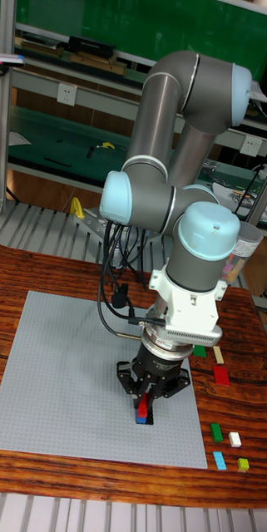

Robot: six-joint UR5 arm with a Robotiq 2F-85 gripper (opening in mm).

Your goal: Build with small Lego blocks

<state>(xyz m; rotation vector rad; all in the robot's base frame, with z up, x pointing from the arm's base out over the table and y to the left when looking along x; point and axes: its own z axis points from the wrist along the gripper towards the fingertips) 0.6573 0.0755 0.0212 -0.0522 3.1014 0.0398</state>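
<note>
A grey arm [179,191] with pale blue joint caps reaches down over a wooden tabletop [8,274], its black gripper [144,403] pointing straight down above the near right part of a large grey baseplate [58,374] that lies flat on the wood. Between the fingertips sits a small red brick [140,406], and the fingers are drawn in narrowly on it; the red brick stands directly on top of a blue brick [141,418] that rests on the baseplate close to its near right corner. Whether the two bricks are fully pressed together cannot be told from this angle. Black cables [112,291] loop down from the arm's wrist on its left side and hang above the plate. Off the baseplate's right edge, loose bricks lie scattered on the bare wood: a dark green brick [200,352] and a cream brick [219,355] farther back, a larger red brick [221,375] just in front of them, then nearer the front a green brick [216,431], a white brick [234,439], a light blue brick [220,460] and a yellow-green brick [244,465]. These are all apart from one another and from the stacked pair. Behind the tabletop stand metal racks with green shelves [42,133].
</note>
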